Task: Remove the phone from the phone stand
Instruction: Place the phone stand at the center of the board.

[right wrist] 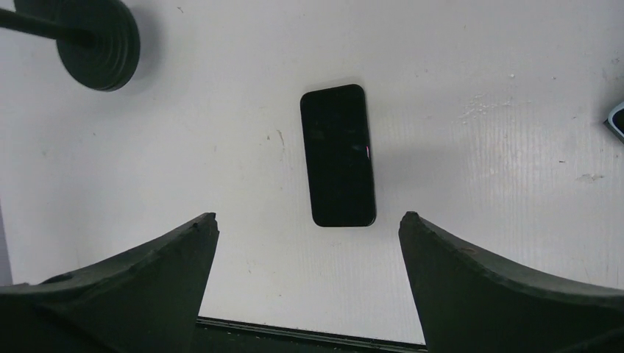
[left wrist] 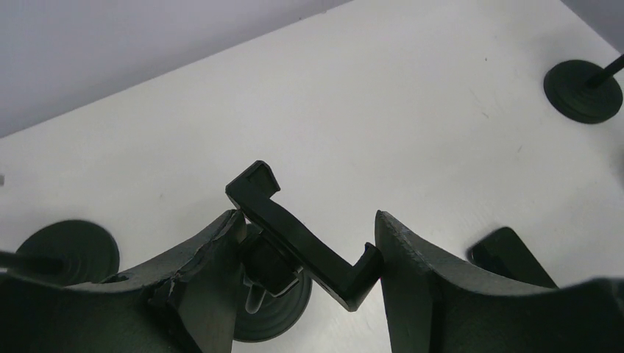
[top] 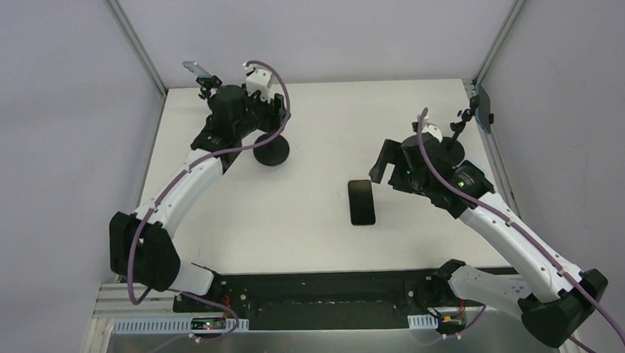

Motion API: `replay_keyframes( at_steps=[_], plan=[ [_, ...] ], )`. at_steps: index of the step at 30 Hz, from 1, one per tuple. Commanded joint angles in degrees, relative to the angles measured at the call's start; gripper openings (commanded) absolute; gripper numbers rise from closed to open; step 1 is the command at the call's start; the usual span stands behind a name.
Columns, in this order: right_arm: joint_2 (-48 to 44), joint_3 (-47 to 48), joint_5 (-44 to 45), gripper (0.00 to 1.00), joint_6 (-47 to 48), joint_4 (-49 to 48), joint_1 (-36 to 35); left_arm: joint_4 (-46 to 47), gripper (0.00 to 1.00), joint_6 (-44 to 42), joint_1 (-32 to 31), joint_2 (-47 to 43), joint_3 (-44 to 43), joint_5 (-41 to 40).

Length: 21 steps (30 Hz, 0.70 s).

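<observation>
The black phone lies flat on the white table, screen up, apart from the stand; it also shows in the right wrist view. The black phone stand is held just off the table at the back left, round base and all. Its empty cradle sits between my left fingers. My left gripper is shut on the cradle, one finger at its back joint and the other at its hooked end. My right gripper is open and empty, just right of and above the phone.
A small device on a clip mount sits at the back left corner and another at the right edge. Round black mount bases show in the wrist views. The table's near edge lies below the phone.
</observation>
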<state>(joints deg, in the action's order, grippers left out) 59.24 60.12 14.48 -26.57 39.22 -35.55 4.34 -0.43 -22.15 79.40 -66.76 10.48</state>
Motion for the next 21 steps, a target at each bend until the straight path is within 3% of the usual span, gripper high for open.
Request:
replay_keyframes(
  at_steps=[1,9,14,17,18,19,21],
  plan=[
    [-2.04,0.58,0.16,0.97,-0.9,1.47,-0.35,8.93,0.0,3.6,2.18,7.64,-10.59,5.29],
    [-1.88,-0.1,2.17,0.99,-0.94,3.42,-0.25,9.88,0.03,7.97,4.75,20.87,-19.36,13.49],
    [-1.94,-0.88,2.39,0.99,-1.59,3.74,-0.24,9.92,0.4,7.62,4.75,23.05,-18.01,12.2],
    [-1.43,-0.32,2.47,0.99,-1.79,5.1,-0.22,9.89,0.55,7.25,5.01,22.83,-16.62,12.04],
    [-1.29,0.07,2.26,0.99,-1.89,5.73,-0.27,9.9,0.77,7.25,5.2,22.16,-16.01,11.98],
    [-1.24,0.49,2.11,0.99,-1.93,6.32,-0.24,9.9,0.89,7.65,5.4,21.49,-15.54,11.7],
    [-1.59,0.85,2.09,0.99,-2.1,6.89,-0.23,9.86,0.99,8.25,5.89,19.98,-14.88,11.1]
  ],
)
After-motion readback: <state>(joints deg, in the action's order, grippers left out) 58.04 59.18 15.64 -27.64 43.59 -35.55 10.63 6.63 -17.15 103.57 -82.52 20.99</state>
